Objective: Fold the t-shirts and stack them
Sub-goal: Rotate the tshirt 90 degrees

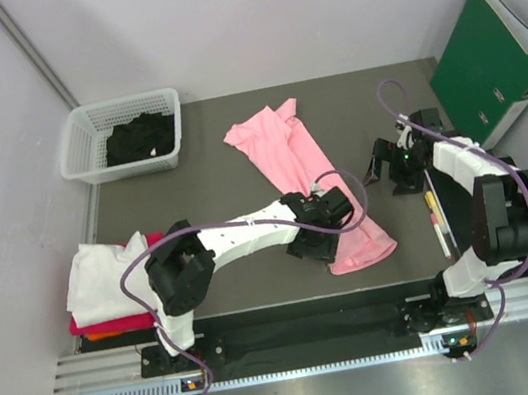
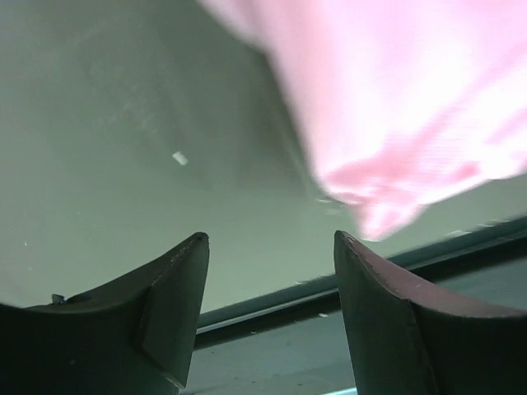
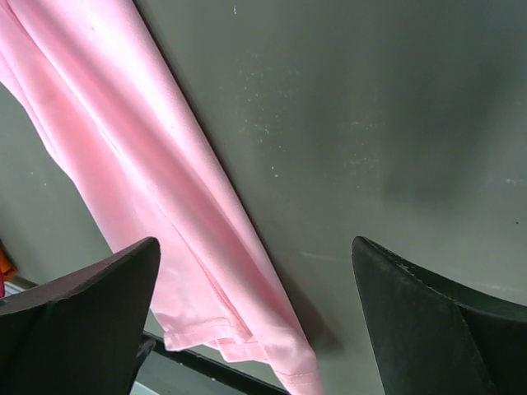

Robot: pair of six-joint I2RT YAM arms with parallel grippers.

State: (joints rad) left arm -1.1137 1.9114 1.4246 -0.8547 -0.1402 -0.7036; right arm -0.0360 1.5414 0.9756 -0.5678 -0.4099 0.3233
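A light pink t-shirt [image 1: 304, 165] lies on the dark table [image 1: 211, 181], folded lengthwise into a long strip running from back centre to front right. My left gripper [image 1: 310, 240] is open and empty at the strip's near left edge. In the left wrist view the pink t-shirt [image 2: 412, 99] fills the upper right, beyond the open gripper [image 2: 272, 243]. My right gripper [image 1: 378, 164] is open and empty, just right of the strip. In the right wrist view the pink t-shirt [image 3: 165, 197] lies at the left, partly between the spread fingers of the gripper [image 3: 255, 251]. A black t-shirt [image 1: 140, 137] is in the basket.
A stack at the front left has a white t-shirt [image 1: 105, 275] on a magenta-red t-shirt [image 1: 113, 325] and an orange t-shirt [image 1: 100, 337]. The white mesh basket [image 1: 82, 137] stands at the back left. A green binder [image 1: 490, 63] leans at the back right. Markers [image 1: 436, 219] lie near the right arm.
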